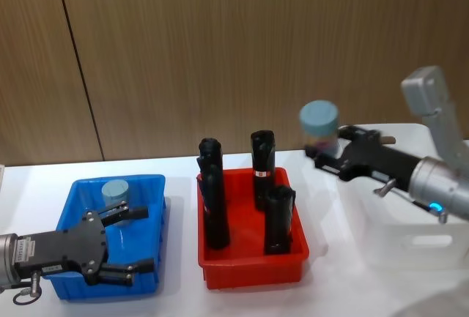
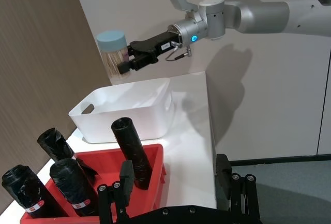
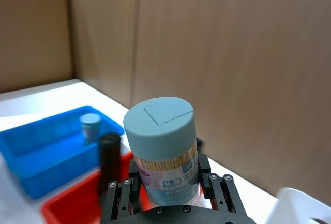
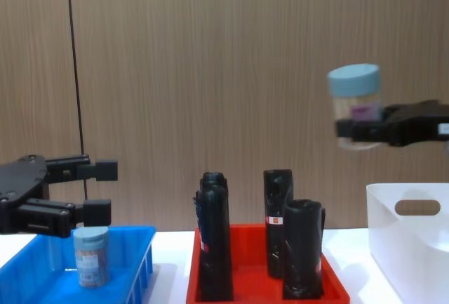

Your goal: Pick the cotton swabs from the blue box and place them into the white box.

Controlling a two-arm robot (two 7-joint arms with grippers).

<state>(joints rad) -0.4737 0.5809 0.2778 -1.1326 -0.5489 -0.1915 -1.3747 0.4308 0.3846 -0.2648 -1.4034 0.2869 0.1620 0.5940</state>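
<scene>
clutching cotton swabs [image 1: 319, 121], right gripper [image 1: 323, 147] beside white box [image 1: 388, 207]

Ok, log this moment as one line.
right hand: shut on held swab jar, raised, short of white box | left hand: open over blue box | second swab jar: upright inside

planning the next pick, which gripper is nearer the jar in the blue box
Left. The left gripper hovers open near the jar in the blue box; the right gripper is past the red tray, holding a second jar high near the white box.
</scene>
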